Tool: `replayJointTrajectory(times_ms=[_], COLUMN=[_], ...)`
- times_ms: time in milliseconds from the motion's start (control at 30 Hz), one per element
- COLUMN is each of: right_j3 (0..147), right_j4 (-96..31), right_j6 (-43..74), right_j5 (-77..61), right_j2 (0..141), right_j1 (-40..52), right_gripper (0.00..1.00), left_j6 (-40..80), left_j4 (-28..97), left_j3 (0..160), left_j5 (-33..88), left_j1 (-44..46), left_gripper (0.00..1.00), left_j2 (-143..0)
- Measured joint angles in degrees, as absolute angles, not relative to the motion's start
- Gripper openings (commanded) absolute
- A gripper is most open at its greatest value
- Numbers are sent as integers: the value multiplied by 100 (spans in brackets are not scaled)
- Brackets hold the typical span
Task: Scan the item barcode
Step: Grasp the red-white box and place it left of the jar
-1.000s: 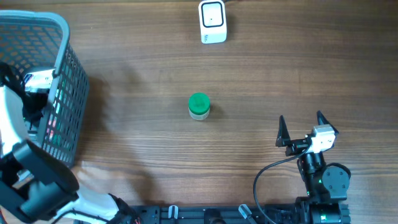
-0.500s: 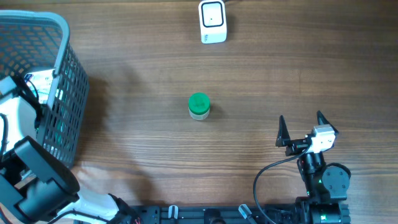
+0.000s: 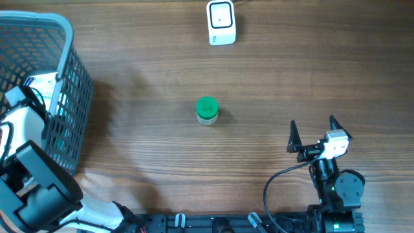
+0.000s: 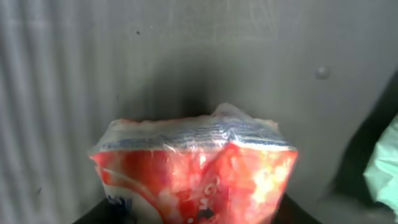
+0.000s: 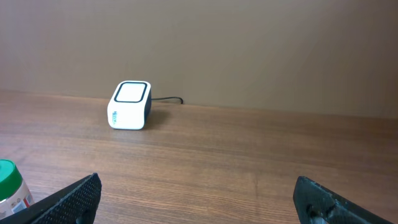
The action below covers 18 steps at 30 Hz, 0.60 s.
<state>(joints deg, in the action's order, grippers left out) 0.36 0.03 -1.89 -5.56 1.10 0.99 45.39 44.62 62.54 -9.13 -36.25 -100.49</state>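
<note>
Left arm (image 3: 19, 126): reaching down into the grey basket (image 3: 68, 39) at the left edge of the surface (image 3: 162, 162), with the wrist still showing in the overhead view.
Left fingers (image 4: 93, 219): pinching the red packet (image 4: 199, 168) from both sides, showing only as dark tips at the bottom corners of the left wrist view.
Red packet: sitting inside the basket, filling the lower middle of the wrist view, crimped seal pointing away from the camera, wrapper bulging and creasing between the tips and throwing a shadow on the grey basket floor behind; print too blurred for reading.
Pale green thing (image 4: 387, 168): peeking in at the right edge of that same view, too cropped for naming.
Right fingers (image 5: 68, 202): standing spread wide, gripping nothing, hovering at the front right of the surface and aiming towards the far side.
Scanner (image 3: 220, 22): sitting at the far edge of the surface, white body, dark-framed window facing up, cable trailing off behind.
Green-lidded jar (image 3: 207, 110): standing upright mid-surface, nearer than the scanner, well apart from both arms, just creeping into the lower left corner of the right wrist view.
</note>
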Motion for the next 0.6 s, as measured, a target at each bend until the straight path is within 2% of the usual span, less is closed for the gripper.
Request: replayJointTrajectory(times_ms=[133,233,433,600], right_j3=[36,36,36,36], right_j4=[3,3,3,5], right_j6=[-189,-189,-189,-189], right_j5=[-556,-556,-556,-556], right_j2=[113,113,113,110], right_j1=[99,99,99,99], right_gripper=[100,100,100,100], left_j6=[4536,4534,4534,4536], left_j4=[4525,5148,6532,6307], left_j3=[6250,6346,7712,8243], left_j5=[-884,-851,-585,438], left_j1=[-3625,-3625,-3579,-3070], left_gripper=[38,40,42,47], left_j2=[-9966,-9590,-7481,-5653])
